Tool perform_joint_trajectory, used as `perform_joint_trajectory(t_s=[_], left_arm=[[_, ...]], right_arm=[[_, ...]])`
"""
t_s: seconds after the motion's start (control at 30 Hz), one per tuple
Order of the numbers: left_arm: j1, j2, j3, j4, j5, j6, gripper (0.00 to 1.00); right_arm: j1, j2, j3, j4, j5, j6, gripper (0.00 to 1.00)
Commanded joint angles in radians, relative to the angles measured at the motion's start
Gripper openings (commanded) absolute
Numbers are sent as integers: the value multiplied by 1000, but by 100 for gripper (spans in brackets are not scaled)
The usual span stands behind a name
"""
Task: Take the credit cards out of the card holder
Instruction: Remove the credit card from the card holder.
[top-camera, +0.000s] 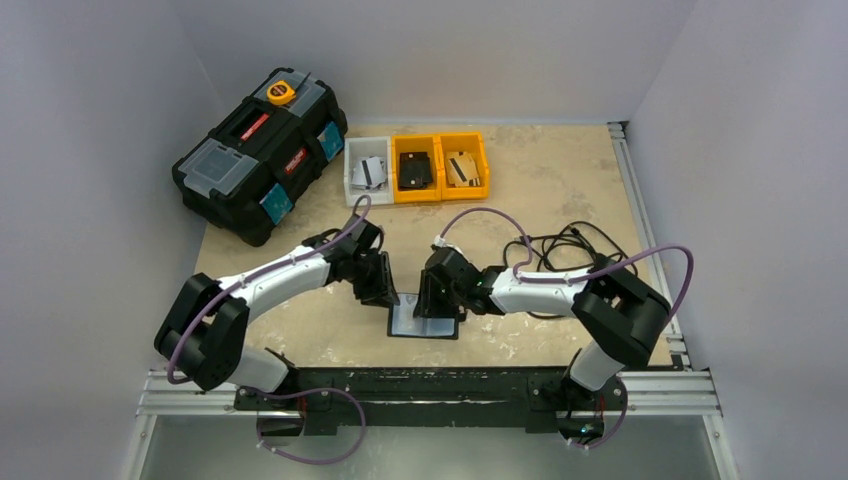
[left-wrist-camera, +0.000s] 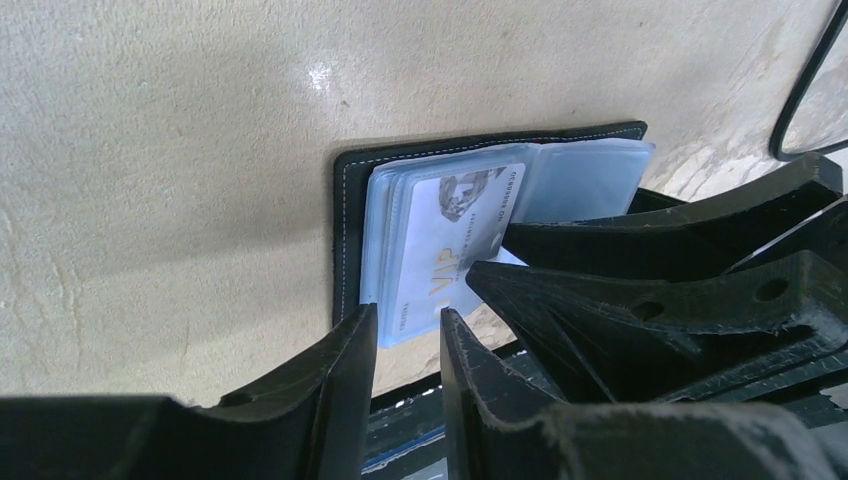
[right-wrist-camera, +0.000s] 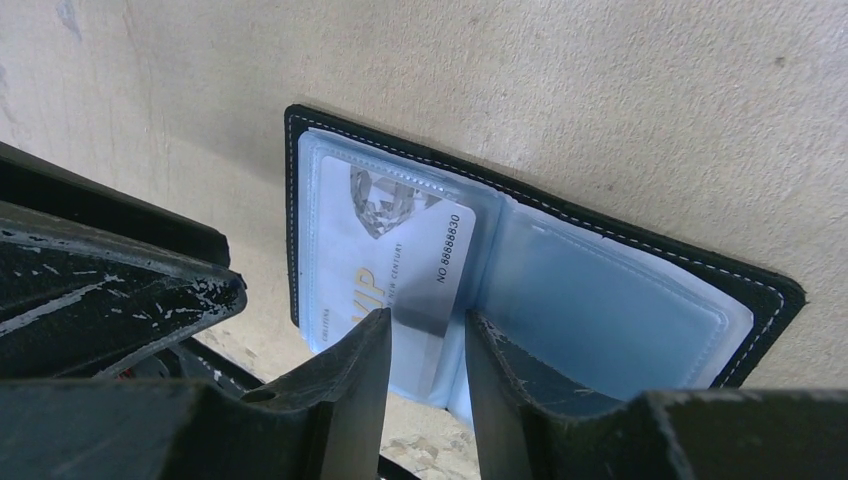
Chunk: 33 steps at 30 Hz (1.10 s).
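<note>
Card holder (top-camera: 425, 328) is lying open and flat near the middle of the table's (top-camera: 560, 190) near edge, with the credit cards (left-wrist-camera: 440, 230) stacked on one page. We are judging the step as freeing the top card (right-wrist-camera: 400, 250). One gripper should be pinning the black cover while the other is nipping only that card's near edge and drawing it out flat, leaving the clear sleeves (right-wrist-camera: 600, 300) down. Both arms are leaning in low from either side, wrists tipped down. Left gripper (left-wrist-camera: 405, 322) is showing a narrow gap at the card's near edge. Right gripper (right-wrist-camera: 425, 328) is parted likewise. Neither is visibly clamping anything.
</note>
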Motion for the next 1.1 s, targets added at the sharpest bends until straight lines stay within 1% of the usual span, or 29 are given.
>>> perform_joint_trajectory(t_s=[0.0, 0.13, 0.23, 0.43, 0.6, 0.77, 1.07], left_arm=[[-2, 12, -9, 44, 18, 1, 28], [-8, 21, -15, 52, 19, -7, 27], [-7, 17, -24, 51, 12, -12, 26], [-8, 4, -43, 50, -14, -29, 25], [-7, 13, -52, 74, 1, -34, 23], [-9, 12, -43, 79, 9, -30, 22], [-19, 49, -30, 94, 19, -28, 18]], right_arm=[[-6, -12, -11, 5, 26, 4, 34], [-6, 14, -21, 45, 1, 4, 34], [-5, 41, -7, 73, -30, -25, 34], [-5, 78, 52, 72, -58, -85, 34], [-6, 79, 51, 81, -76, -105, 35], [-10, 64, 35, 107, -83, -109, 40], [-45, 35, -44, 180, -141, -69, 41]])
